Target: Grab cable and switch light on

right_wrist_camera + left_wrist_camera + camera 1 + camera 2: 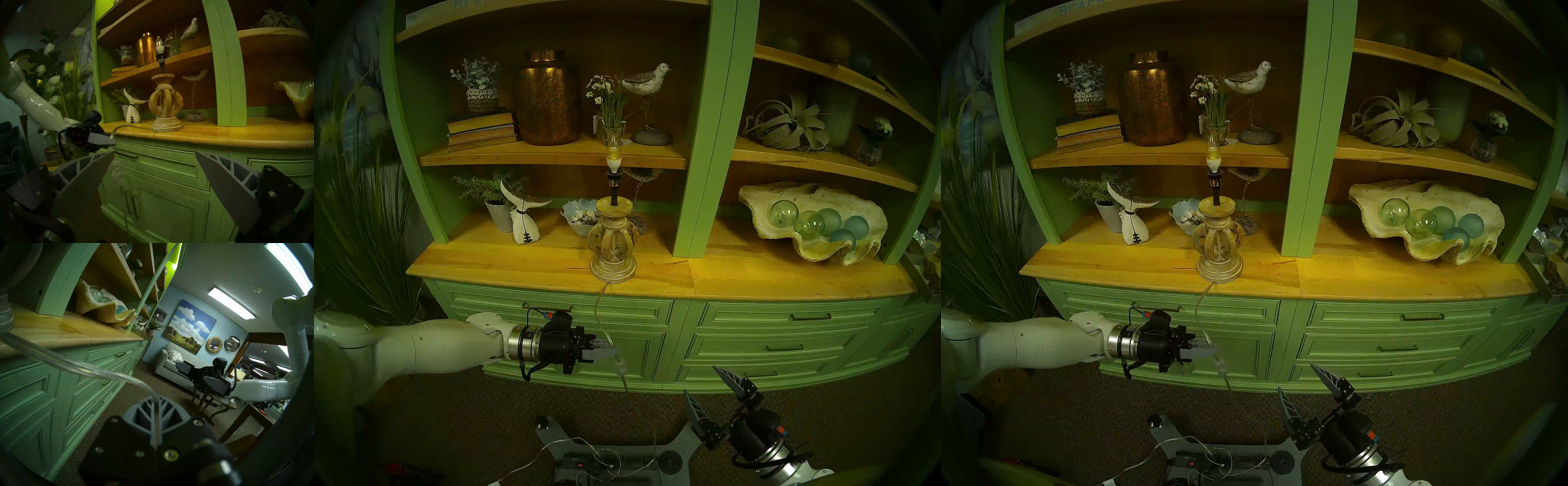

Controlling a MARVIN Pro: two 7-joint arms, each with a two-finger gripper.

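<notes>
The light is a clear candle-shaped bulb [613, 152] on a black stem above a whitewashed wooden lamp base [612, 244], standing at the counter's front edge. It gives no bright glow. The clear cable [602, 315] drops from the base down the cabinet front. My left gripper [615, 349] is shut on the cable, just above the clear inline switch [620, 366]. In the left wrist view the cable [76, 365] runs into the closed fingers [144, 411]. My right gripper [700, 380] stands open, low and to the right of the switch, holding nothing. In the right wrist view the switch [117, 173] hangs by its left finger.
A green cabinet with drawers [755, 346] carries the wooden counter [755, 278]. A copper jar [548, 101], a whale-tail figure [524, 217] and a shell bowl [806, 217] of glass balls stand on the shelves. Grass plants [358, 217] are at left. Cable slack lies on my base [612, 461].
</notes>
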